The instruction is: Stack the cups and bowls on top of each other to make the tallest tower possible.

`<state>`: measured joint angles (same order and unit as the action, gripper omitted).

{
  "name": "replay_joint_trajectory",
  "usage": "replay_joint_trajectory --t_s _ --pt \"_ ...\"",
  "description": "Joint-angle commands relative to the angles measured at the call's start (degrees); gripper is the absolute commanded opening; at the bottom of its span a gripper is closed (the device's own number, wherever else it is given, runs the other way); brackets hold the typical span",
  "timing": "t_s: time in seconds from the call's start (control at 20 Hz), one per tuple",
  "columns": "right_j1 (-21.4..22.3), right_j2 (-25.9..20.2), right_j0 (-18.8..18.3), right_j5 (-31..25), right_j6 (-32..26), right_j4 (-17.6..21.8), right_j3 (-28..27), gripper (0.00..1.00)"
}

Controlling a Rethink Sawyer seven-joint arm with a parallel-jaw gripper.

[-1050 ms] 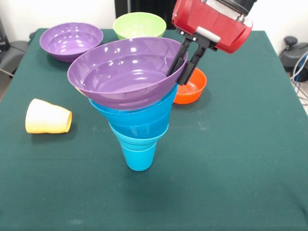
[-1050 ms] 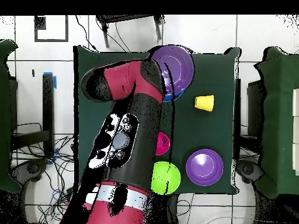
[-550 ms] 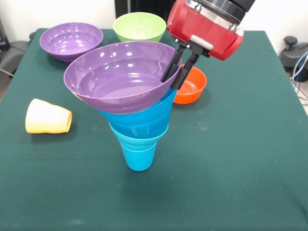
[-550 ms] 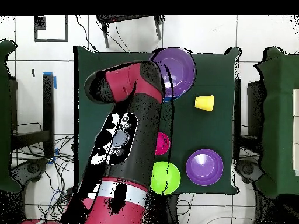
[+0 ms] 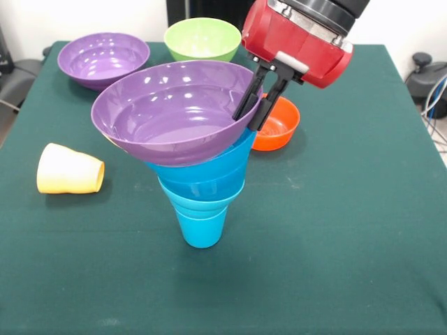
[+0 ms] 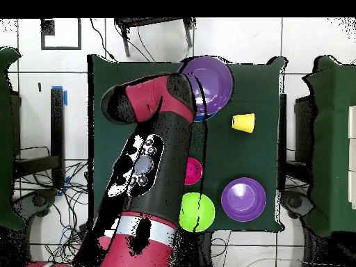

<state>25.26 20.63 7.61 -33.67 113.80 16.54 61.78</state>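
The tower stands mid-table: a sky-blue cup [image 5: 202, 225] with blue bowls [image 5: 204, 176] nested in its mouth. A large purple bowl [image 5: 167, 112] sits tilted on top, also seen from above as the purple bowl [image 6: 213, 83]. My gripper [image 5: 249, 117] is shut on this bowl's right rim, one finger inside and one outside. The pale yellow cup [image 5: 68, 169] lies on its side to the left of the tower, and shows from overhead as the yellow cup [image 6: 243, 122].
A second purple bowl [image 5: 103, 59] and a lime green bowl [image 5: 202, 36] sit at the far edge. An orange bowl [image 5: 281, 127] rests right behind the gripper. Overhead, the arm [image 6: 149, 160] covers the table's left half.
The gripper has moved left and slightly down with the purple bowl, seating it lower on the blue bowls. Almost nothing has shifted in the last half second.
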Motion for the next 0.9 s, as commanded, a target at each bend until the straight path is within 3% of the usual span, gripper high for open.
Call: replay_joint_trajectory --t_s 0.05,0.9 --pt "-1.79 -4.10 0.63 1.94 -0.87 4.19 6.45 0.00" --pt "-1.14 -3.36 2.28 1.52 2.32 2.88 8.97 0.00"
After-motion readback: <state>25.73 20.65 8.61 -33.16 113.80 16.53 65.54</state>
